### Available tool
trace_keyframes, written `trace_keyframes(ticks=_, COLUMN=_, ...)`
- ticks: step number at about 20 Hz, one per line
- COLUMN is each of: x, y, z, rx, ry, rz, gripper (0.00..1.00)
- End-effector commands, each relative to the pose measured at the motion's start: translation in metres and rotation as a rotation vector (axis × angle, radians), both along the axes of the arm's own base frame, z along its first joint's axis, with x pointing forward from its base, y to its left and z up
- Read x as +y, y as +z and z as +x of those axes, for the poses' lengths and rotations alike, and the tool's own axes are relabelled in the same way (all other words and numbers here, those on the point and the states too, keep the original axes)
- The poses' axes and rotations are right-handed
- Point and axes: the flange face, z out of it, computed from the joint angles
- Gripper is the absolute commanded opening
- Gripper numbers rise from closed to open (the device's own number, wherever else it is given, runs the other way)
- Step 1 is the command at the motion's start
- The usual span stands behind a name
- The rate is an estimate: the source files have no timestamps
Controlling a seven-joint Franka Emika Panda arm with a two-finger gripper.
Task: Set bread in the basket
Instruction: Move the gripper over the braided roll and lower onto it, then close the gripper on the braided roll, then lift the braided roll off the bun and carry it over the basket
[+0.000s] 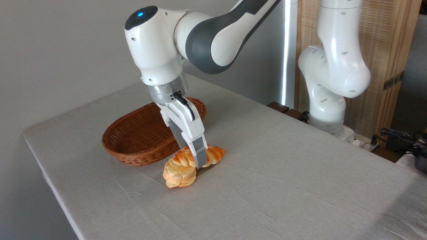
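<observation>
The bread, a glossy golden-orange braided loaf, lies on the table just right of the basket's near end. The basket is oval reddish-brown wicker with nothing visible in it. My gripper is down at the middle of the loaf. One grey finger stands in front of the loaf, reaching almost to the cloth. The other finger is hidden behind the hand and the loaf. The gap between the fingers cannot be seen.
A pale round flower-shaped bun sits against the loaf's left end, in front of the basket. The grey tablecloth's edge runs along the left. The arm's white base stands at the table's far right side.
</observation>
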Motion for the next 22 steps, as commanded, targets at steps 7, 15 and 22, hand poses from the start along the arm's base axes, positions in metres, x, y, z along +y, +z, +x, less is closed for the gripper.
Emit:
trace_keyframes(ticks=7, x=-0.002, y=0.0, z=0.001, rx=-0.035, ry=-0.001, rz=-0.039, gripper=0.38)
trace_keyframes(ticks=15, x=0.002, y=0.031, z=-0.004, rx=0.017, ry=-0.007, rz=-0.041, gripper=0.38)
trace_keyframes(ticks=22, x=-0.016, y=0.069, z=-0.008, rx=0.067, ry=0.016, rz=-0.103, gripper=0.38)
